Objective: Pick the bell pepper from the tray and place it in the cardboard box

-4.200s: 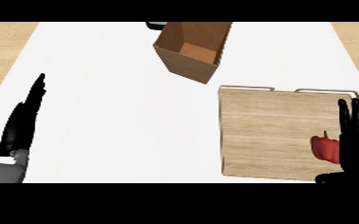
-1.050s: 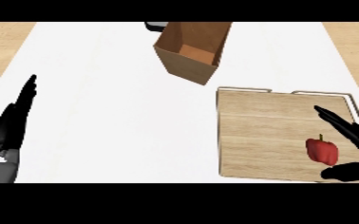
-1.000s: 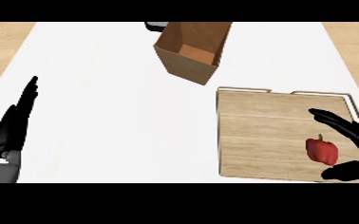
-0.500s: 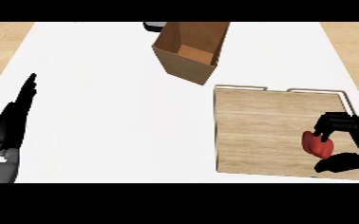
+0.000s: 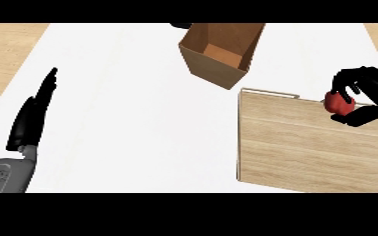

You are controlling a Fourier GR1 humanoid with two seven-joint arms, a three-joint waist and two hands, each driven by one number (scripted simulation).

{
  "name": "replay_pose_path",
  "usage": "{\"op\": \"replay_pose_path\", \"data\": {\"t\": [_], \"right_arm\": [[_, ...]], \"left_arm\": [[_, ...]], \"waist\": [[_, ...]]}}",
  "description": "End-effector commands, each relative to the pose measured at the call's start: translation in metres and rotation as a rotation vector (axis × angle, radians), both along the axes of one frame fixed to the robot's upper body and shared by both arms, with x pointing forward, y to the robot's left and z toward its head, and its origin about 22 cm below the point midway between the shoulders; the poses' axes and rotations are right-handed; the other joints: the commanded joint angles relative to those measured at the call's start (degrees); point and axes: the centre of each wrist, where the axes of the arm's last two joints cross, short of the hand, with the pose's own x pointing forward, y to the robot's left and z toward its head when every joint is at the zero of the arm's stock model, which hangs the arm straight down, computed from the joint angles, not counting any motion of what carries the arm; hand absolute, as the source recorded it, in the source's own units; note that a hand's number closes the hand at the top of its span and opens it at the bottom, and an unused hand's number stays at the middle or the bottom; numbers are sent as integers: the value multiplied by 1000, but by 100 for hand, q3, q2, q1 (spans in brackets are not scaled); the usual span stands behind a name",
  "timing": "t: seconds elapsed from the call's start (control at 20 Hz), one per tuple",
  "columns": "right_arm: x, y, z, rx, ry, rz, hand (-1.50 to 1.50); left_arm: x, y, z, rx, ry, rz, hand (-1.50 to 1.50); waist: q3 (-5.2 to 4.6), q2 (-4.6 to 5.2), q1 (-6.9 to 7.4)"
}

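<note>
A red bell pepper (image 5: 338, 105) sits inside my right hand (image 5: 359, 93), whose fingers and thumb curl round it at the view's right edge, over the far right corner of the wooden tray (image 5: 299, 150). The pepper looks lifted off the tray. The open cardboard box (image 5: 220, 51) stands at the top middle, to the left of and beyond that hand, its inside empty. My left hand (image 5: 33, 117) rests open at the left edge, fingers straight and pointing up.
The white counter (image 5: 133, 110) spreads between the left hand and the tray. A small dark object (image 5: 181, 25) peeks out behind the box's far left corner. Wooden floor shows at the upper corners.
My right hand closed round the pepper on the tray and has moved it up the view toward the tray's far edge. The view shifted slightly. The left hand stayed put.
</note>
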Motion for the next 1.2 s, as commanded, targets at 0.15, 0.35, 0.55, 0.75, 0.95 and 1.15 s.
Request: {"op": "replay_pose_path", "data": {"t": [0.15,0.35,0.55,0.75,0.95,1.15], "right_arm": [[63,32,57,-101,-118,-56,150],[78,56,73,16,-306,38,150],[98,81,101,63,-318,138,150],[109,106,121,151,-224,238,150],[123,149,131,232,-167,258,150],[129,186,120,321,-119,230,150]], "left_arm": [[1,11,6,-4,0,35,0],[-8,16,-5,-3,20,33,0],[0,5,5,-4,6,53,0],[-22,22,-13,-4,15,66,0],[-2,20,2,-8,27,65,0],[-9,4,-14,-4,27,49,0]], "waist": [[25,-45,-144],[24,-71,-229],[20,-77,-279],[10,-126,-371],[11,-94,-364],[12,-89,-346]]}}
